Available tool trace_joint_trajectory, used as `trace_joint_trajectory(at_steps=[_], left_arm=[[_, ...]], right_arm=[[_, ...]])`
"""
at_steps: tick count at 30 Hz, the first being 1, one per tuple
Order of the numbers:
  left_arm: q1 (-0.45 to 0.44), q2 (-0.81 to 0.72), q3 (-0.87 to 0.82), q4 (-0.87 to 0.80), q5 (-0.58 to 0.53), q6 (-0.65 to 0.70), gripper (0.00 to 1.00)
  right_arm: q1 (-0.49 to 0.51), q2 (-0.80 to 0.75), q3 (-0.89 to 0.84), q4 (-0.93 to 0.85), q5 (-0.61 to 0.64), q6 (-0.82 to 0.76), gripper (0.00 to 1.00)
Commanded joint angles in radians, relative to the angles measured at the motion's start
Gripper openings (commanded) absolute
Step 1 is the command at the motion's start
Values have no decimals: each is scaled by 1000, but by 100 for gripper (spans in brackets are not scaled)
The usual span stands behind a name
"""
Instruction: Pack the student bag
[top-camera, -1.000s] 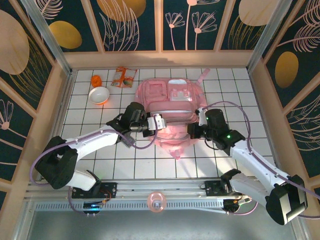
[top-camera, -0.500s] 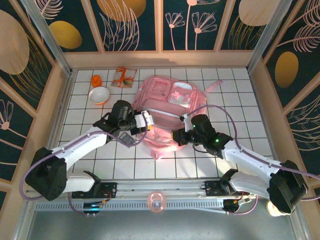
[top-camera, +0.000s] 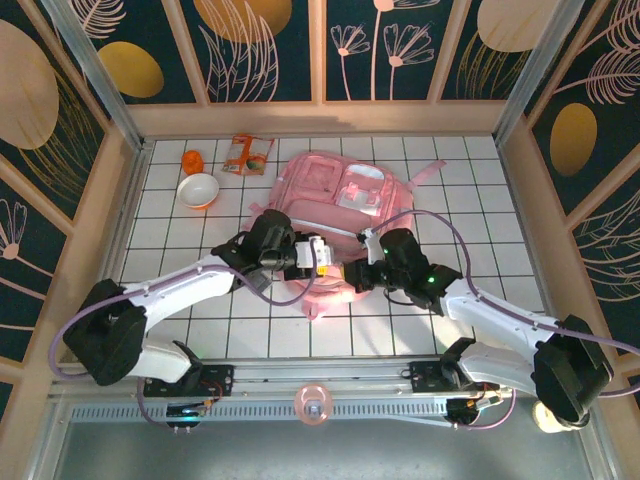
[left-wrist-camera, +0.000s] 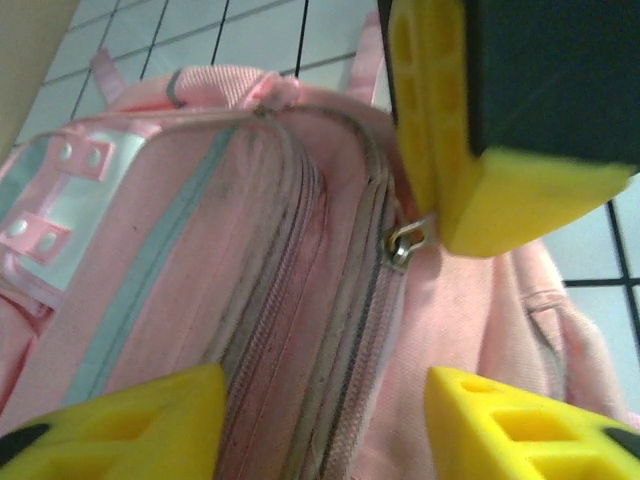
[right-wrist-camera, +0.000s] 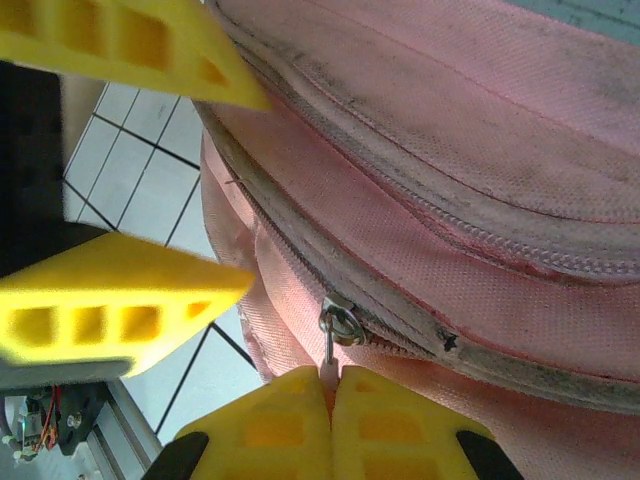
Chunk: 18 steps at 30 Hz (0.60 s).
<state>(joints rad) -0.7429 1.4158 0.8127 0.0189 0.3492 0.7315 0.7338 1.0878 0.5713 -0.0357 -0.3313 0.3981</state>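
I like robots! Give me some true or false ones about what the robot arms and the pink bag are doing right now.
1. The right gripper is pinching the zipper pull of the student bag. True.
2. The left gripper is squeezed shut. False: its jaws stand open, one on each side of the bag's zipper.
3. The student bag is blue. False: it is pink.
4. A bowl sits on the table to the left of the bag. True.
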Motion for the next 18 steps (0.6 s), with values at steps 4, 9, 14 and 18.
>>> trace_joint_trajectory(at_steps=[4,9,14,18], left_arm=[[-4,2,-29,82,-91,11,24],[-4,-67,-71,126,-124,15,0],[-3,-81,-72,111,-88,13,0],[-4,-71,-51,107,-22,-7,0]], right_arm=[[-33,-66,26,-65,-8,-49,0],[-109,-95,19,-136,-16,-80,0],[-118,-77,16,-126,-47,-79,0],[-102,-42,13,-56,-88,-56,0]])
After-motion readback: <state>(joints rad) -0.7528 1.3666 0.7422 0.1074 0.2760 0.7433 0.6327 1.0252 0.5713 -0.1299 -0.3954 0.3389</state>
